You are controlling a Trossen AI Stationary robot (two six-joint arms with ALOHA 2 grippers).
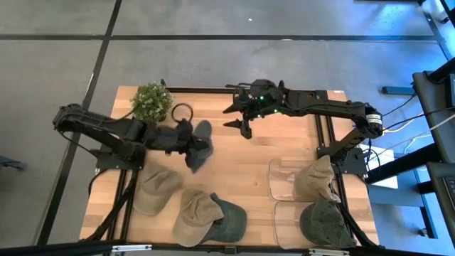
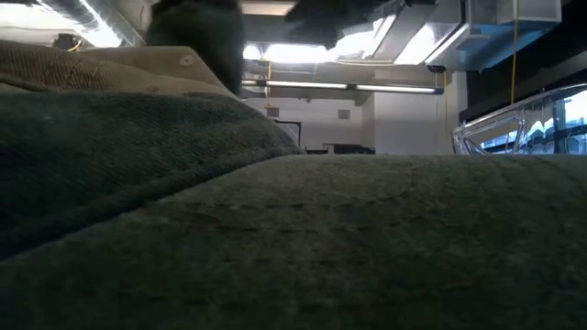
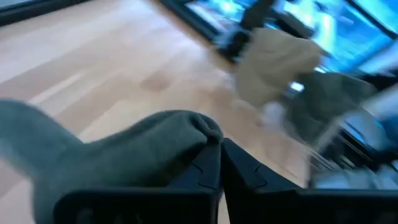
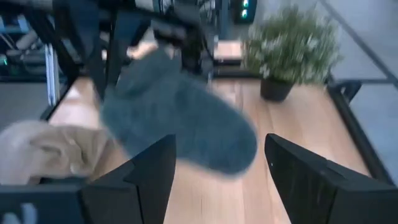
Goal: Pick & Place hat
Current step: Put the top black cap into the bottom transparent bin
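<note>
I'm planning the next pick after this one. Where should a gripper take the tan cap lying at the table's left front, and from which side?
Grip the tan cap at its brim, coming straight down from above. It lies flat and apart from the overlapping caps beside it, and the thin brim probably fits between fingers better than the rounded crown.

A dark grey hat [image 4: 180, 118] is seen held up above the wooden table [image 4: 298, 124] by the left gripper [image 4: 186, 37], framed between two spread dark fingers [image 4: 314, 180], with a potted plant [image 4: 292, 50] behind.
</note>
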